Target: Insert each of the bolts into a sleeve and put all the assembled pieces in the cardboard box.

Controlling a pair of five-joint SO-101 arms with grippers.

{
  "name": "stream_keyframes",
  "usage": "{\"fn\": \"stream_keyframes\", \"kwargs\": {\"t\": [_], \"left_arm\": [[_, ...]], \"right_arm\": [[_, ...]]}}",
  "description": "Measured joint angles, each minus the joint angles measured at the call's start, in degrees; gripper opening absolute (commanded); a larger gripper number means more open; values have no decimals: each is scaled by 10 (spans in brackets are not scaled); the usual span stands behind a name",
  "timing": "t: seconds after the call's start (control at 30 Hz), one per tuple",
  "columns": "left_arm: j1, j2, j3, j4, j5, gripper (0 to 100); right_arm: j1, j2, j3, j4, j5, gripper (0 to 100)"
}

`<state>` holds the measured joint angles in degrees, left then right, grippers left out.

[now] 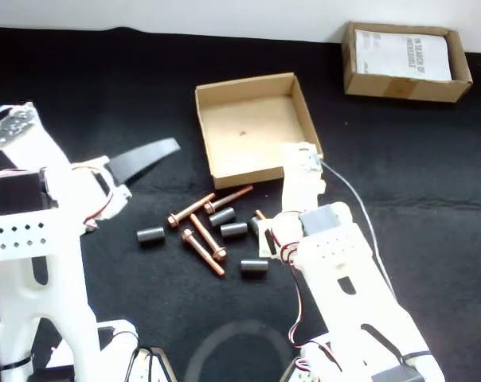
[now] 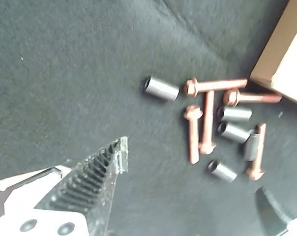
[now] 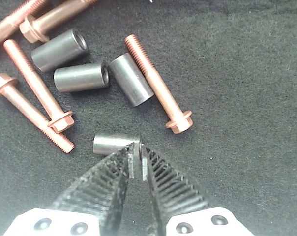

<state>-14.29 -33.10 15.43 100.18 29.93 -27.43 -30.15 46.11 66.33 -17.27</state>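
Several copper bolts (image 1: 191, 208) and dark grey sleeves (image 1: 234, 231) lie loose on the black cloth in front of the open cardboard box (image 1: 244, 83). None of the bolts is inside a sleeve, and the box holds nothing. My right gripper (image 3: 138, 160) is shut with nothing in it, its tips just beside one lying sleeve (image 3: 114, 144). Past it lie a bolt (image 3: 158, 83) and a sleeve (image 3: 131, 78) side by side. My left gripper (image 2: 190, 169) hangs wide open above the cloth to the left of the pile, with a lone sleeve (image 2: 162, 89) at its near side.
A second cardboard box (image 1: 404, 83) holding a printed sheet stands at the back right. The right arm (image 1: 336, 263) covers the cloth right of the pile. One sleeve (image 1: 150, 235) lies apart on the left, another (image 1: 254, 267) nearer the front.
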Motion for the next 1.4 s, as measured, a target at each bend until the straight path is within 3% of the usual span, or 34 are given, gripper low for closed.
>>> {"fn": "stream_keyframes", "kwargs": {"t": [0.33, 0.4, 0.63, 0.83, 1.1, 1.4], "left_arm": [[2, -42, 4, 4, -27, 728], [2, -46, 4, 4, -27, 654], [-7, -46, 4, 4, -35, 245], [-9, -46, 4, -2, -115, 3], [-9, -46, 80, -25, -231, 66], [-9, -46, 290, -194, -282, 66]], "right_arm": [[0, 0, 0, 1, 0, 9], [0, 0, 0, 1, 0, 9], [0, 0, 0, 1, 0, 9], [0, 0, 0, 1, 0, 9], [0, 0, 0, -9, 5, 9], [0, 0, 0, -15, 191, 9]]}}
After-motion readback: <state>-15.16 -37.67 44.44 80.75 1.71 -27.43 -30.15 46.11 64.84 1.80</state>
